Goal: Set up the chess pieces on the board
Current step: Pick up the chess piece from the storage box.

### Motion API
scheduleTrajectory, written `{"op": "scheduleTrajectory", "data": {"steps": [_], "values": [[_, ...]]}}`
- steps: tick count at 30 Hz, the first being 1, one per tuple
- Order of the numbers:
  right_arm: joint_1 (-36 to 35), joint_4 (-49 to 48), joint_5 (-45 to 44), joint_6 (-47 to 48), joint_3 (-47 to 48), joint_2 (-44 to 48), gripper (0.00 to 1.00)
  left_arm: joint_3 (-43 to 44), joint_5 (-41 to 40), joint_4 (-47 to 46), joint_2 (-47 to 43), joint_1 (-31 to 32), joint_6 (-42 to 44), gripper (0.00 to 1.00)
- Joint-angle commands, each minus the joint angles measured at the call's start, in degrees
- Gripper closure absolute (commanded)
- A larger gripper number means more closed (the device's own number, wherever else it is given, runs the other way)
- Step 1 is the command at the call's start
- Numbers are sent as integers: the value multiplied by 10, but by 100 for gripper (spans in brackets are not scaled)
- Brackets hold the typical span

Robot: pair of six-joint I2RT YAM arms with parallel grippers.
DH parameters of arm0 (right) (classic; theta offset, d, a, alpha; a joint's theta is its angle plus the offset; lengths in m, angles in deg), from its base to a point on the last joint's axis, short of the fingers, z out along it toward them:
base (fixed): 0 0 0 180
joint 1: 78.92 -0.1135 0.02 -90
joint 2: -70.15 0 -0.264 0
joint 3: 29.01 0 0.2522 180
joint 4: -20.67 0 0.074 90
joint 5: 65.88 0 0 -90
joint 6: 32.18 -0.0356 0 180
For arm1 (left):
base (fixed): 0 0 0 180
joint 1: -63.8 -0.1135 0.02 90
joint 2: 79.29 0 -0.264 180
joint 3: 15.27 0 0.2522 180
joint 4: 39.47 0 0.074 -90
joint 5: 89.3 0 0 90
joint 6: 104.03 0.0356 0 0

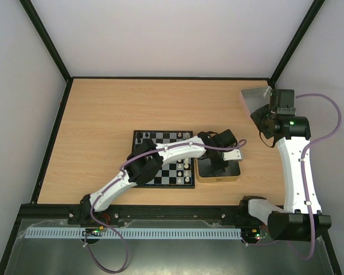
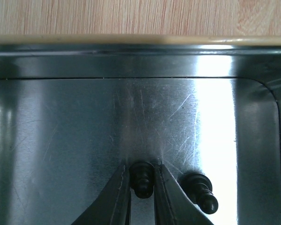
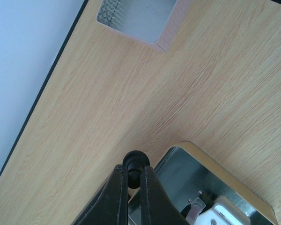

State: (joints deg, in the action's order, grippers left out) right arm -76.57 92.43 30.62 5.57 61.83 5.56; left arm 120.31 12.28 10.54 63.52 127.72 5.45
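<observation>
The board point(image 1: 143, 172) lies at the table's middle with black pieces point(image 1: 155, 136) along its far row and white pieces point(image 1: 186, 169) near its right edge. My left gripper point(image 1: 220, 166) reaches over the board into the gold-rimmed tin point(image 1: 202, 179). In the left wrist view it point(image 2: 143, 174) is shut on a small black pawn point(image 2: 143, 179) on the tin's floor. A second black piece point(image 2: 202, 190) lies just to its right. My right gripper point(image 1: 264, 125) is raised at the right; in the right wrist view it point(image 3: 134, 174) is shut on a black piece point(image 3: 135, 161) above the bare table.
The clear grey plastic tray point(image 1: 255, 96) sits at the far right corner and also shows in the right wrist view point(image 3: 136, 18). The tin's corner point(image 3: 196, 152) lies below my right gripper. The tin's far wall point(image 2: 140, 58) stands close ahead of my left fingers.
</observation>
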Motion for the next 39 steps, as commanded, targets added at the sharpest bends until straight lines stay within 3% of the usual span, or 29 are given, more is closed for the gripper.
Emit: {"op": "scheduleTrajectory", "data": {"steps": [1,24,39], "values": [[3,3,-2,7,-9,8,98,-5,2,-1,-7,-5,-2,93],[3,-4,-4,9,-25,10,98,-8,7,5,-26,-23,-5,93],[3,-4,0,11,-32,11,98,10,3,5,-20,-22,-13,75]]}}
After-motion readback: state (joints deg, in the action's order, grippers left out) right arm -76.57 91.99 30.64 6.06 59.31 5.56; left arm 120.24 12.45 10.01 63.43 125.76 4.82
